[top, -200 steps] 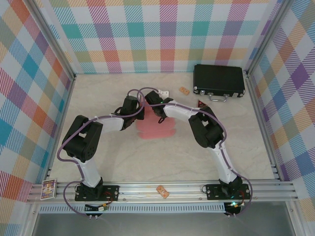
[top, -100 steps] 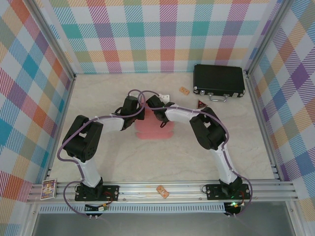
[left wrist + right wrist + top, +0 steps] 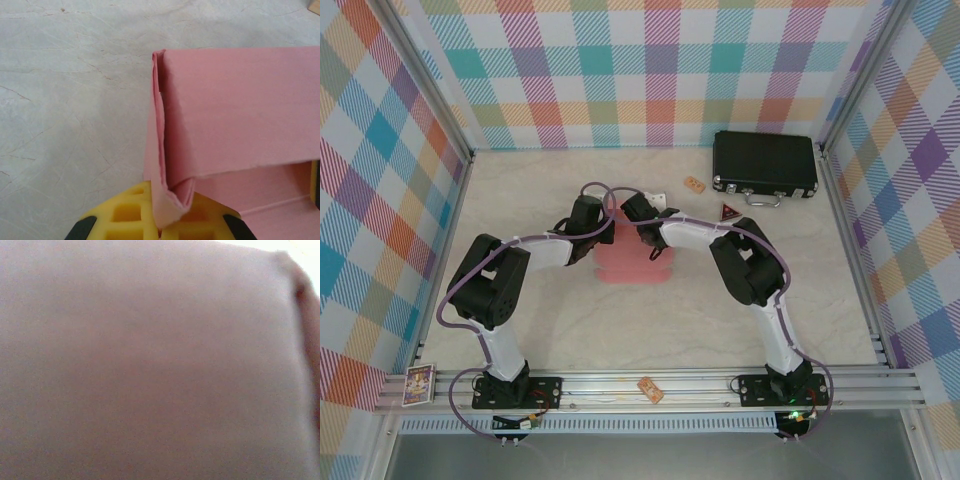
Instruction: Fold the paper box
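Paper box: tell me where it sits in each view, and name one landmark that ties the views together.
Top external: paper box near the picture's centre.
Left wrist: paper box right of centre, its folded corner pinched by the left gripper.
Right wrist: blurred pinkish surface close to the lens, probably the box; unsure.
Landmark: the left gripper pinching the box's edge.

Two arms (image 3: 492, 285) (image 3: 745, 265), one paper box (image 3: 630, 264), one black case (image 3: 765, 162), two small orange tags (image 3: 694, 184) (image 3: 650, 389), one red triangle (image 3: 729, 211), one card (image 3: 418, 384).
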You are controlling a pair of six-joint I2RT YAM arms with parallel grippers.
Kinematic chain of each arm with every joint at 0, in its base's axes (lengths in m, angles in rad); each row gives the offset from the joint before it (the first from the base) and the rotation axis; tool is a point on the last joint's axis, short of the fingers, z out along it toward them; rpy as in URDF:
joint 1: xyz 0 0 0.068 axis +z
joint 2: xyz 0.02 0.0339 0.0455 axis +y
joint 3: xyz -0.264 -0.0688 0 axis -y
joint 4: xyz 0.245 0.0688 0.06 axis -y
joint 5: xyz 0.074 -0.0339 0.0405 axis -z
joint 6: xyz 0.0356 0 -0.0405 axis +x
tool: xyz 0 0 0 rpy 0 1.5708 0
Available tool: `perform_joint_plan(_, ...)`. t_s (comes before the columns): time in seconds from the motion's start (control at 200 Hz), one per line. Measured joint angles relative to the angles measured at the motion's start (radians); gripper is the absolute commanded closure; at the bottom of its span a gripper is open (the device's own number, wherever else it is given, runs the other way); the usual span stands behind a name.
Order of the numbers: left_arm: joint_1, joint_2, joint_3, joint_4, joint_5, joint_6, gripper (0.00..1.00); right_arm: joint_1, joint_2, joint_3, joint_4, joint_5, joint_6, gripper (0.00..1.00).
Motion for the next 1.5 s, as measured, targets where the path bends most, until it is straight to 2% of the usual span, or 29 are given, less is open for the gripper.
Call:
perform_joint_plan(0.14, 0.000, 0.000, 0.000, 0.000, 0.000, 0.001, 1.00, 0.000, -0.010, -0.012, 0.000, -0.013, -0.005, 0.53)
perform_joint_plan(0.335, 0.000, 0.002, 0.004, -0.001, 0.000, 0.004, 1.00, 0.000, -0.022, -0.031, 0.008, -0.017, -0.013, 0.65)
perform_joint_plan(0.545, 0.000, 0.002, 0.005, -0.003, 0.000, 0.015, 1.00, -0.002, -0.026, -0.041, 0.023, -0.027, -0.011, 0.82)
perform_joint_plan(0.75, 0.000, 0.002, 0.005, -0.005, 0.000, 0.019, 1.00, -0.006, -0.010, 0.000, 0.005, -0.029, 0.028, 0.91)
perform_joint_plan(1.499, -0.001, 0.002, 0.005, -0.003, 0.001, 0.026, 1.00, -0.008, 0.135, 0.281, -0.290, 0.013, 0.282, 0.98)
